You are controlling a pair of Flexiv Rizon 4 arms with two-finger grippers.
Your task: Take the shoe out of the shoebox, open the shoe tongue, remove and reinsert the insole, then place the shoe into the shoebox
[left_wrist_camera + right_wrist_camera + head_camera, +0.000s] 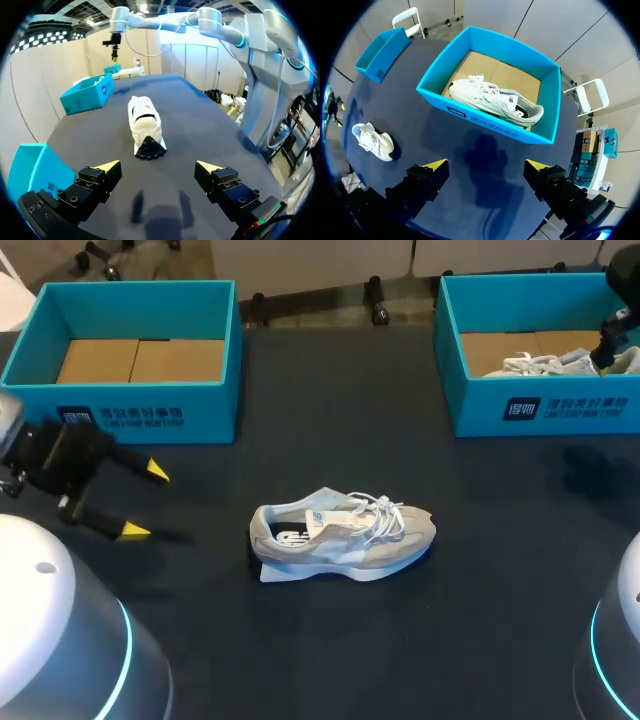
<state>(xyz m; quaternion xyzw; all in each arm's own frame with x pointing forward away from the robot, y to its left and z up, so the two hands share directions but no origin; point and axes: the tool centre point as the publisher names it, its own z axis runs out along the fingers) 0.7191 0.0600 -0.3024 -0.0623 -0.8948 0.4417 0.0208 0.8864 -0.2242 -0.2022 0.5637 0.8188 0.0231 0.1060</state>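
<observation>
Head view: a pale sneaker (pixel 340 535) stands on its sole at the middle of the dark tabletop (pixel 500 620). Taking it out looks done, and opening the tongue is likely the step in hand. The left gripper (pixel 145 501) hangs low at nine o'clock from the sneaker, fingers wide apart and holding nothing. An empty teal shoebox (pixel 130 405) sits at ten o'clock. A second shoebox (pixel 545 410) at two o'clock holds another sneaker (pixel 540 364).

Left wrist view: the sneaker (pixel 145 125) sits at the gripper's twelve o'clock, well apart, heel end nearest. The next move probably calls for closing in to steady the heel.

Right wrist view: the right gripper (pixel 485 167) hovers high above the second shoebox (pixel 547 107), pointing down at it, spread open and empty.
</observation>
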